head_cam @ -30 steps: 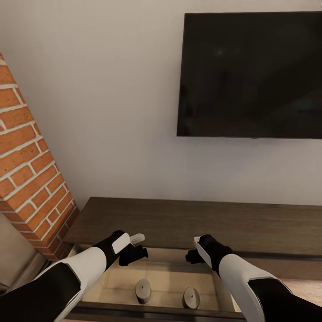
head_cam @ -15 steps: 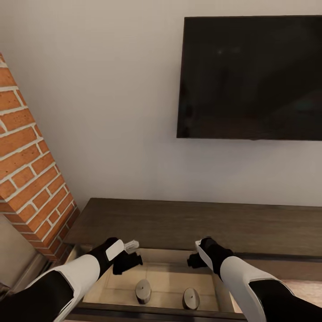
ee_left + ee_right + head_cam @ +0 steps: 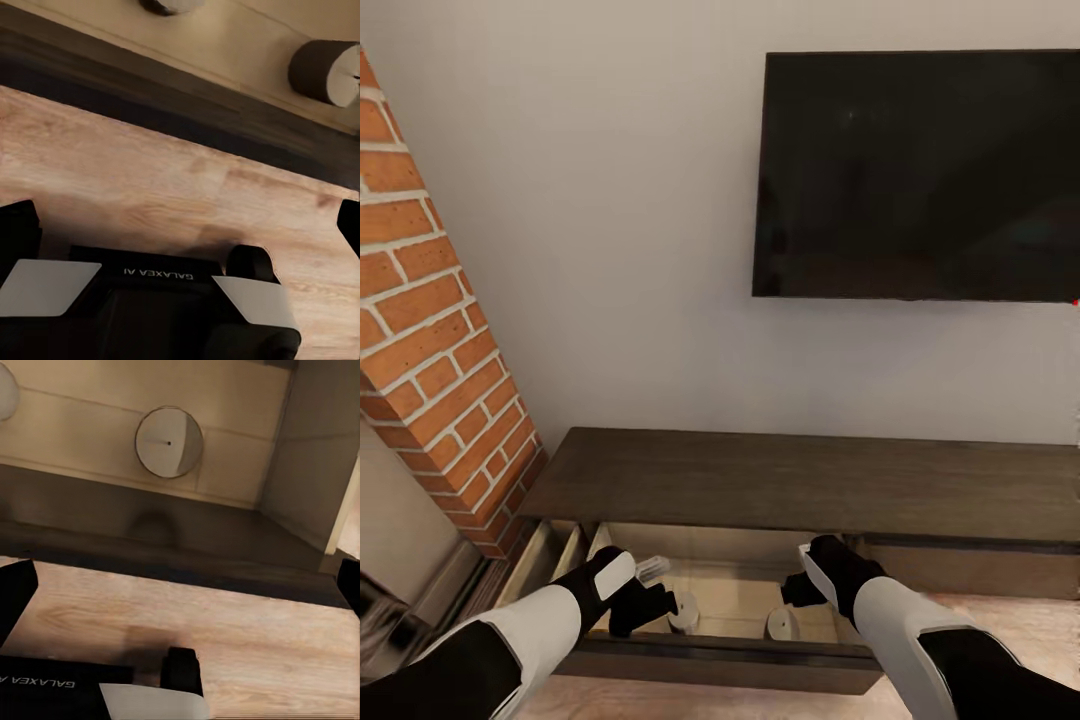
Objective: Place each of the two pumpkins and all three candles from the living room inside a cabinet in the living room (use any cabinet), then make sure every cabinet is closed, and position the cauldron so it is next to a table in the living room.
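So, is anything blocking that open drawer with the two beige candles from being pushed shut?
Nothing visible: both stubby beige candles stand inside the pale drawer of the dark brown cabinet; both grippers hover above it, empty.

Two candles (image 3: 683, 611) (image 3: 781, 624), one cabinet (image 3: 800, 480)

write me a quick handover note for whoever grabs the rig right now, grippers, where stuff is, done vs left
Left gripper: open, empty, above the open drawer.
Right gripper: empty, whether open or shut unclear, above the same drawer.
Two candles stand in the pulled-out drawer of the cabinet, apart from each other.
Done: two candles stowed.
Left: third candle, both pumpkins, close this drawer and the one beside it, move the cauldron next to the table.
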Controlling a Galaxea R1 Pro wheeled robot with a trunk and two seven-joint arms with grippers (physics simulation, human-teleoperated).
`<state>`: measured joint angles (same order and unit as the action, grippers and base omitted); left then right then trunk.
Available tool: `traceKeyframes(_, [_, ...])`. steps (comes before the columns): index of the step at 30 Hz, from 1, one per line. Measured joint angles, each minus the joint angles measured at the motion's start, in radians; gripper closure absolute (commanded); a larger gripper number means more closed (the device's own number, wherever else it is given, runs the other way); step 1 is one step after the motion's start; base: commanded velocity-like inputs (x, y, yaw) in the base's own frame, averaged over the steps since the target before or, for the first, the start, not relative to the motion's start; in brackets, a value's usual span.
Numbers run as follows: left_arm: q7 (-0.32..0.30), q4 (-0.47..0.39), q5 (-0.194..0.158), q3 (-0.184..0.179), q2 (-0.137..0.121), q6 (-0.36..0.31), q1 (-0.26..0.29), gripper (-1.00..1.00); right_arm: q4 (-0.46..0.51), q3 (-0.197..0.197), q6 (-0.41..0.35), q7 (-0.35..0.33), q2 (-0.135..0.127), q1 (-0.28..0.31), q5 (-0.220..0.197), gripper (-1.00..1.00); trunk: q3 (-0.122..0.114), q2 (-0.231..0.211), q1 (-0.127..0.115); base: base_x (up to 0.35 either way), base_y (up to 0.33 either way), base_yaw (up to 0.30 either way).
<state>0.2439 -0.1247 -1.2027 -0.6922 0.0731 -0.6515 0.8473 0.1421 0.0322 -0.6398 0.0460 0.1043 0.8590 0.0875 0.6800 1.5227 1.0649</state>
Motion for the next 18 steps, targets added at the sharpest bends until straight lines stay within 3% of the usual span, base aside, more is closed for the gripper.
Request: traceKeyframes(18, [0.000, 0.006, 0.000, -0.001, 0.001, 0.022, -0.006, -1.00, -0.014, 0.001, 0.024, 0.001, -0.008, -0.015, 0.003, -1.00, 0.000, 0.000, 0.000, -0.324, 0.000, 0.000])
